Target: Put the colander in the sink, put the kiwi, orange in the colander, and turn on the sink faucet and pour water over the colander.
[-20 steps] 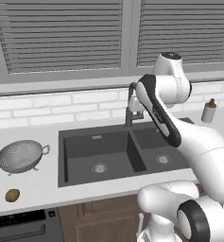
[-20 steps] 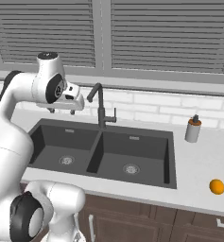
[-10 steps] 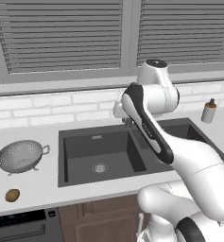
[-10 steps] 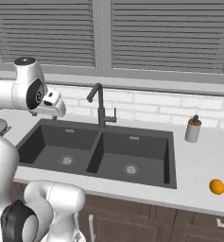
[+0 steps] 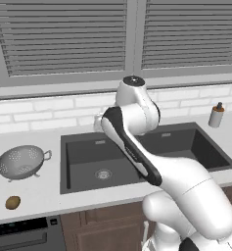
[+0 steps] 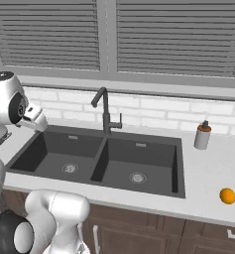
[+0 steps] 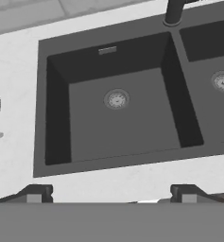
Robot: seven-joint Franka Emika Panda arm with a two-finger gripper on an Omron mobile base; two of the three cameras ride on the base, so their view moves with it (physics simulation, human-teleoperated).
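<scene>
While pincer (image 7: 111, 193) gapes wide above bare sink (image 7: 56, 123), colander (image 5: 21, 162) hollow on counter (image 5: 39, 188).

The white arm is rising from the base, bending at a dark elbow and folding back so the wrist is sitting high, hand pointing down and away. The gripper (image 7: 111, 191) is hanging with nothing in it, its two dark fingers (image 7: 37, 193) spread about as wide as they go.
</scene>
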